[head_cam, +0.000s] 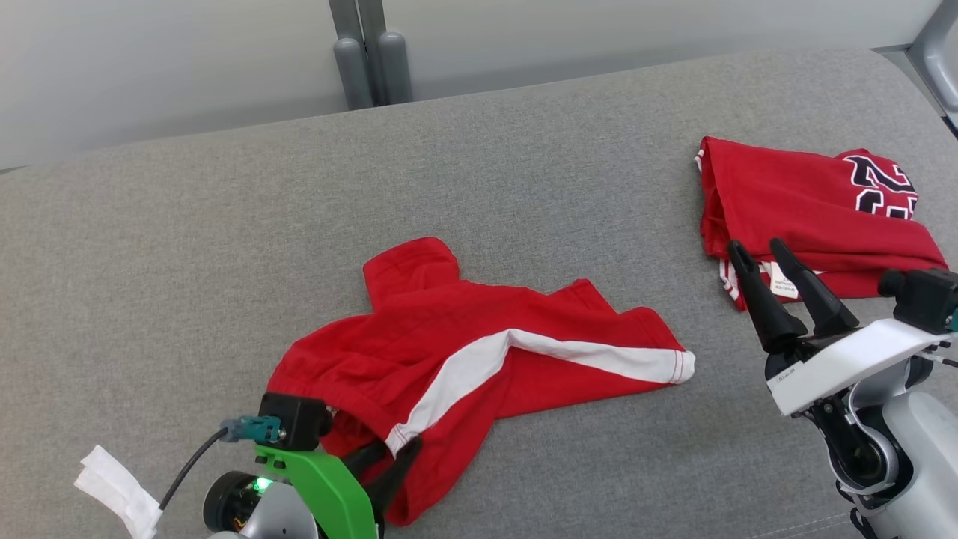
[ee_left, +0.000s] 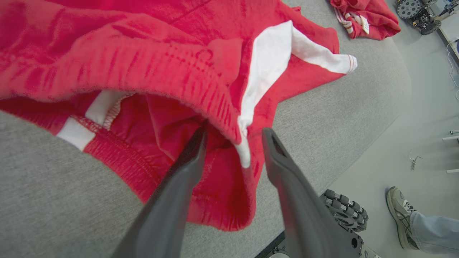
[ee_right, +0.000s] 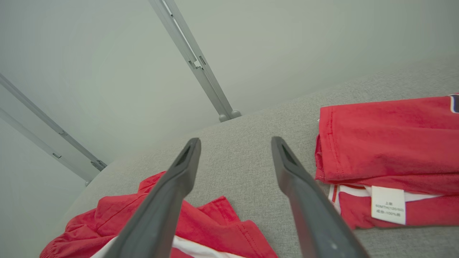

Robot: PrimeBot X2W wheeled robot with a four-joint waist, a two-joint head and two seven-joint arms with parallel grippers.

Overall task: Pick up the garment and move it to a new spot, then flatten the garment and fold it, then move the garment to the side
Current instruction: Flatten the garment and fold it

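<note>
Red shorts, judged limp, light and prone to sag, lie crumpled on the grey table left of the folded red jersey; left gripper jaws part-open astride the elastic waistband, likely the firmest hold, nothing pinched; right gripper jaws wide, empty, beside that jersey.

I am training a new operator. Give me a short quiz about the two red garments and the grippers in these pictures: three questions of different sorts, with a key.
1. True or false: the right gripper holds the folded shirt.
2. The stripe on the shorts is: A white, B blue, C black.
3. Which gripper has its fingers on either side of the shorts' edge?

Key
1. False: its jaws stand open with nothing between them.
2. A.
3. The left gripper.
</note>
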